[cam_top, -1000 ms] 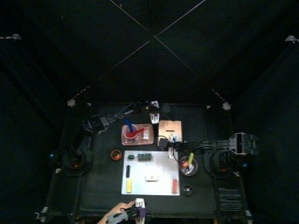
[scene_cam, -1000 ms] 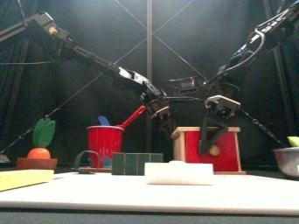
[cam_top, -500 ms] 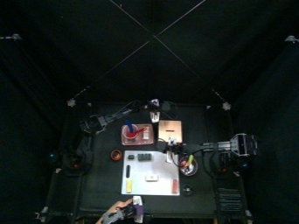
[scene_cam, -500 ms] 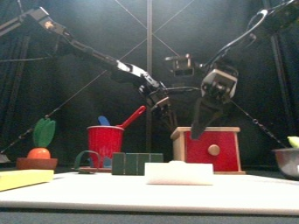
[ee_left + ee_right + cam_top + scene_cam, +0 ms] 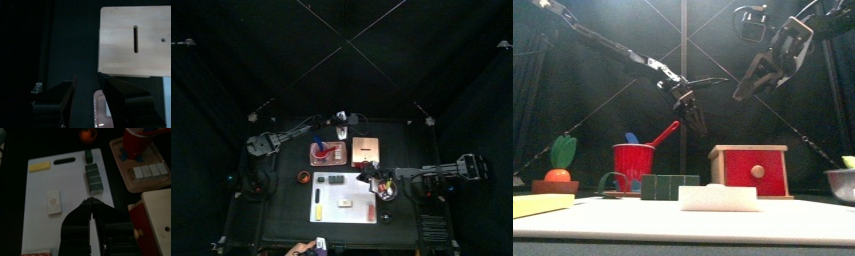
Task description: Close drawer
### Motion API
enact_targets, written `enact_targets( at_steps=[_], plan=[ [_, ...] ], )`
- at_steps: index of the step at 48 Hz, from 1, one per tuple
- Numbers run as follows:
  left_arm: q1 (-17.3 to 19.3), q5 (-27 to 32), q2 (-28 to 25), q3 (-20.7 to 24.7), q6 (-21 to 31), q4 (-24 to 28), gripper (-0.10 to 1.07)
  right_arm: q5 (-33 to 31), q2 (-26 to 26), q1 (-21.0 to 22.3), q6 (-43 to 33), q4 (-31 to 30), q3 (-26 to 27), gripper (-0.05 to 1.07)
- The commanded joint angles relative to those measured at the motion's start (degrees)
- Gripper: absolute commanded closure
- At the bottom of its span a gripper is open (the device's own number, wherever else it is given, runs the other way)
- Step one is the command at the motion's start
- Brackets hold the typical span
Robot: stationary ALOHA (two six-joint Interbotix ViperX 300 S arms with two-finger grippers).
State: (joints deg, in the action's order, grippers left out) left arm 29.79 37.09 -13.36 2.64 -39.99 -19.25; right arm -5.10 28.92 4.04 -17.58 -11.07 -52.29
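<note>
1. Drawer [image 5: 750,171] sat right of table centre, red front flush with its tan frame, shut; tan top [image 5: 366,149] bare in top view, where a second earlier the right gripper had hung over its front.
2. Right gripper [image 5: 754,85] lifted clear since then, now high above drawer, tilted, touching nothing; jaws pressed together with nothing between them in right wrist view [image 5: 89,203].
3. Left gripper [image 5: 690,112] hung behind and left of drawer, also higher than before; jaws apart [image 5: 85,85], empty, drawer top beyond them.
4. Red cup [image 5: 633,165] stood left of drawer, unmoved.
5. Green blocks [image 5: 669,186] and white sheet [image 5: 67,198] lay in front, unchanged.
</note>
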Motion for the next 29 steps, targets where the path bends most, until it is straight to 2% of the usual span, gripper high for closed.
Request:
enact_targets(
  at_steps=[1,12,18,29],
  plan=[
    [-1.7,-4.9,6.8,-6.0,-0.1,-1.1,0.19,2.3,2.2,1.1,0.1,-0.1,-0.8,0.76],
    [-5.7,-16.3,17.2,-20.8,0.2,-3.6,0.19,4.0,2.3,3.3,0.2,-0.4,-2.4,0.76],
    [-7.6,-21.7,22.2,-26.3,0.1,-4.6,0.19,4.5,2.0,4.1,0.2,-0.4,-2.5,0.76],
    [-14.4,-29.3,31.1,-36.5,0.2,-6.5,0.19,5.3,1.3,4.5,0.1,-0.3,-2.7,0.76]
  ],
)
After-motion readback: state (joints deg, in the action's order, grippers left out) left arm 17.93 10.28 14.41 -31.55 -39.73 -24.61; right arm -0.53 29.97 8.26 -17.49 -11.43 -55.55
